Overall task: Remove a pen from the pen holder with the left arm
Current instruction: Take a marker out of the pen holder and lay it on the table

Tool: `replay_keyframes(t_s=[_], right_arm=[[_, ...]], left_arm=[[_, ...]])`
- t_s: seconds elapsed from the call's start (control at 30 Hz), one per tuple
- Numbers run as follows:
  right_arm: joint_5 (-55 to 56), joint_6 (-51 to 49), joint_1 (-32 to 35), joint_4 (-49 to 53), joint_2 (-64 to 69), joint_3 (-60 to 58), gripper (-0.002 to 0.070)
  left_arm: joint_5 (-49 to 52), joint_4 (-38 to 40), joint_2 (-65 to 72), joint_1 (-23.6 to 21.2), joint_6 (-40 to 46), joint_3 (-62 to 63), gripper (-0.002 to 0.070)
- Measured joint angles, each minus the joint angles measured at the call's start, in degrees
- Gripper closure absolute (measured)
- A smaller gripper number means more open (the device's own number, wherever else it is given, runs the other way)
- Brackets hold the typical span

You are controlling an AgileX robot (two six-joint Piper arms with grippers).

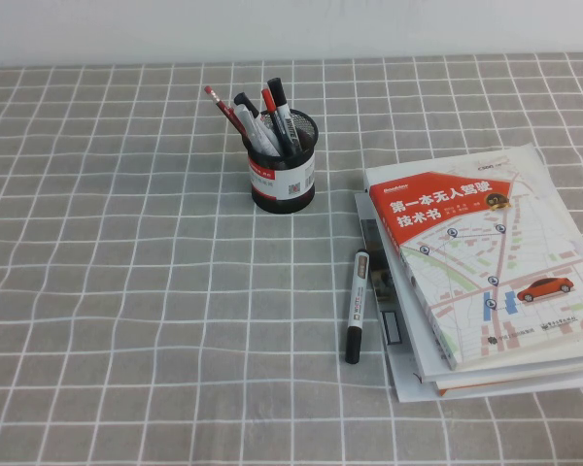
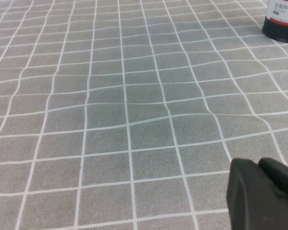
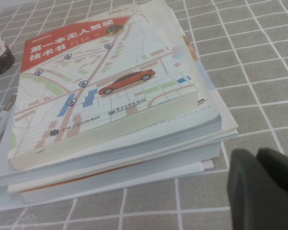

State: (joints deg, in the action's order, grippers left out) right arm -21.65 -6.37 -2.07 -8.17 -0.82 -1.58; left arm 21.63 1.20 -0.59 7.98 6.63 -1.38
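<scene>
**Left gripper** (image 2: 259,167): fingers pressed together, nothing between them. It is over bare checked tablecloth (image 2: 134,120), on the table's left side. It is well apart from the pen holder (image 2: 281,21), only the base of which shows at the far corner of the left wrist view.

**Right gripper** (image 3: 257,158): fingers likewise closed on nothing. It is on the table's right side, beside the near right corner of the stack of books (image 3: 110,96) and not touching it.

**Pen holder** (image 1: 283,165): black mesh cup with a red-and-white label. It stands upright towards the table's far edge, about midway between the left and right edges.

**Pens** (image 1: 272,121): several stand in the holder, leaning towards the table's far left corner. They include a red pencil (image 1: 225,109) and markers with black and red caps. All of them are inside the holder, and neither gripper touches them.

**Loose marker** (image 1: 356,306): white barrel with black ends. It lies flat on the tablecloth just beside the left side of the stack, on the near side of the holder. Its length runs roughly from the far edge to the near edge.

**Stack of books**: lies at the table's right edge, turned slightly askew. The top cover is red and white with a map and a red car.
</scene>
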Motion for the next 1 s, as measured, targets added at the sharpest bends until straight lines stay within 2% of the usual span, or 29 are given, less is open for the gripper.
replay_keyframes(t_s=[0.63, 0.73, 0.87, 0.93, 1.0], right_arm=[[0.00, 0.00, 0.00, 0.00, 0.00, 0.00, 0.0689], [0.00, 0.00, 0.00, 0.00, 0.00, 0.00, 0.0689], [0.00, 0.00, 0.00, 0.00, 0.00, 0.00, 0.0689], [0.00, 0.00, 0.00, 0.00, 0.00, 0.00, 0.0689], [0.00, 0.00, 0.00, 0.00, 0.00, 0.00, 0.0689]], left_arm=[[-0.65, 0.95, 0.00, 0.00, -0.13, 0.00, 0.0678], [-5.23, 7.15, 0.00, 0.00, -3.87, 0.00, 0.0678], [-13.67, 25.79, 0.00, 0.00, -16.53, 0.00, 0.0678], [-17.05, 32.54, 0.00, 0.00, -20.42, 0.00, 0.0678], [-21.14, 34.54, 0.00, 0.00, -20.17, 0.00, 0.0678]])
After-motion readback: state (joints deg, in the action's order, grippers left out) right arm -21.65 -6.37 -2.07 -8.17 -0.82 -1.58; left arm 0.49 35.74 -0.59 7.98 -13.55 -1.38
